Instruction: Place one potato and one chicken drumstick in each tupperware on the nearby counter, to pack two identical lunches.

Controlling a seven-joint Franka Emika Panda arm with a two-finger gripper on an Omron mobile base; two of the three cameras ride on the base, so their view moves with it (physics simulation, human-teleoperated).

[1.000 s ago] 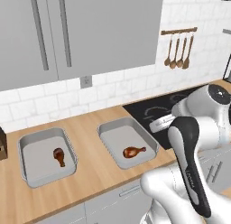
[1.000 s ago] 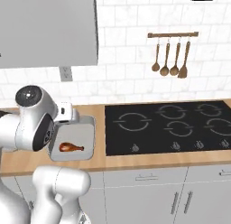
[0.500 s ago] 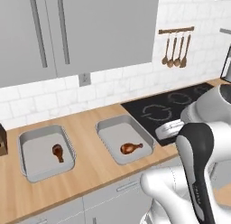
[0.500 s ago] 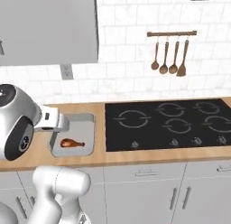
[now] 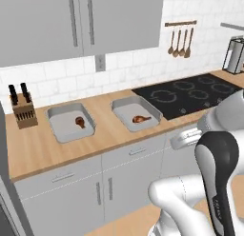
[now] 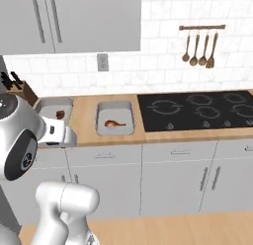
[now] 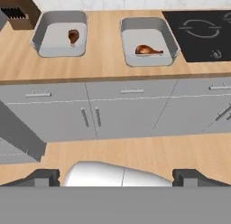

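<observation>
Wooden counter (image 7: 103, 42) carries both tupperware: left tupperware (image 7: 60, 33) holds one chicken drumstick (image 7: 73, 36), right tupperware (image 7: 148, 41) holds the other drumstick (image 7: 148, 50), so we judge that half packed. No potato visible to us. Our gripper (image 7: 115, 177) hangs well back over the floor, jaws spread wide, empty.

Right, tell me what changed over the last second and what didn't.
The base backed away from the counter, so both base views widened to take in the cabinet fronts and floor; that is camera motion, not the things. The gripper took hold of nothing and stayed open. Each tupperware kept its one chicken drumstick.
</observation>
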